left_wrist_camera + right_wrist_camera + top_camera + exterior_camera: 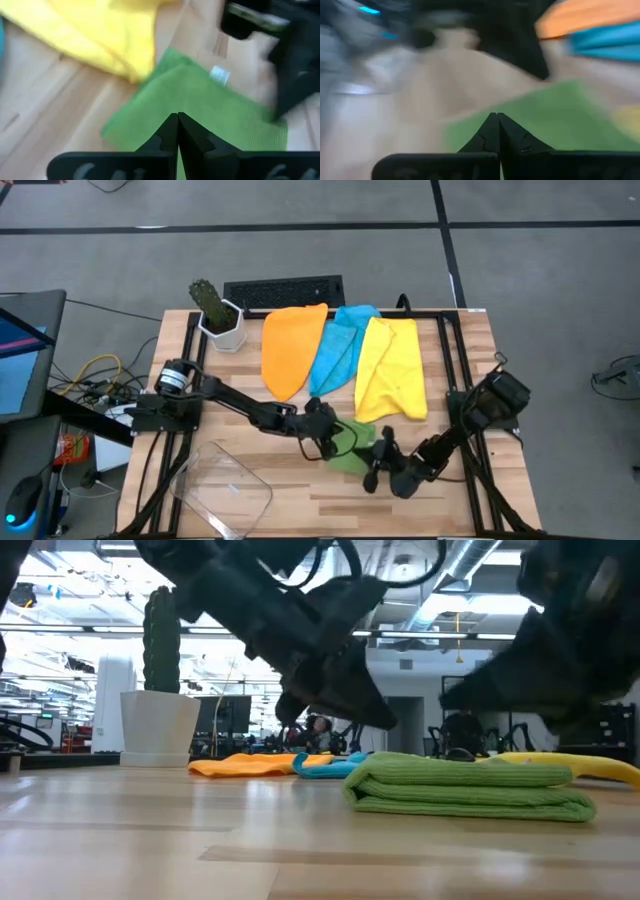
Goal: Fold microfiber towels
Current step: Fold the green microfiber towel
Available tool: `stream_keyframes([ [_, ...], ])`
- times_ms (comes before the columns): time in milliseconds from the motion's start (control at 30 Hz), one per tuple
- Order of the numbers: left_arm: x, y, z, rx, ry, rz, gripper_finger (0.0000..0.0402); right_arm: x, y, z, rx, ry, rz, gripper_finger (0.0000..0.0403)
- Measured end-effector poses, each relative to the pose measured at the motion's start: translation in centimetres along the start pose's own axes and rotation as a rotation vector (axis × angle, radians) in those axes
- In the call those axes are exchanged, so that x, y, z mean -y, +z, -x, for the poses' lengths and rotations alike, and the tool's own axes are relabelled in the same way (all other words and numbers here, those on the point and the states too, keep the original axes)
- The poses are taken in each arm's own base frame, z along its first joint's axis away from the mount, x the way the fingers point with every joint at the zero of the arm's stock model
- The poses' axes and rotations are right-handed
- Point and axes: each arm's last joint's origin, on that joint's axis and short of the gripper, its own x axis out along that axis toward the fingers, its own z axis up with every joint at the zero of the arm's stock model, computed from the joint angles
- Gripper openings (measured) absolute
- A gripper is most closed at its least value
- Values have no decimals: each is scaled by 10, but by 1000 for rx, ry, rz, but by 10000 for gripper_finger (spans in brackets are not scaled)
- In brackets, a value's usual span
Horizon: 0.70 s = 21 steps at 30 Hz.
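A green towel (pixel 352 450) lies folded into a flat pad on the table's near middle; it also shows in the low view (pixel 470 785). The orange towel (pixel 292 348), the light blue towel (pixel 340 345) and the yellow towel (pixel 392 368) lie spread side by side farther back. My left gripper (pixel 177 116) is shut and hovers just above the green towel's left part (pixel 328 440). My right gripper (pixel 497 116) is shut and hovers by the towel's right near corner (pixel 376 470). In the low view both stand clear above the pad.
A cactus in a white pot (pixel 218 315) stands at the far left, and a black keyboard (pixel 285 290) lies behind the towels. A clear plastic tray (pixel 225 492) sits at the near left. Bare wood lies between the tray and the green towel.
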Motion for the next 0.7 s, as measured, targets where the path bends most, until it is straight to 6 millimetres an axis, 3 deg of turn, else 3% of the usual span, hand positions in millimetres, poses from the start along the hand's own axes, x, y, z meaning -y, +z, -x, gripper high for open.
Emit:
stream_keyframes([
  [133,-14,-2,-8,18,28,17,0,14,-5,-7,-55,-97,7,16],
  [233,-22,-9,-19,-11,37,21,0,25,-23,-15,-127,-150,12,20],
  [433,-35,-21,-35,-54,47,71,0,25,-35,-17,-141,-165,-129,16],
  [567,-39,-18,-36,-74,8,102,0,23,-20,-3,-214,-126,-131,24],
  [700,-38,-1,-24,-73,-46,135,0,26,12,18,-238,-109,-193,34],
])
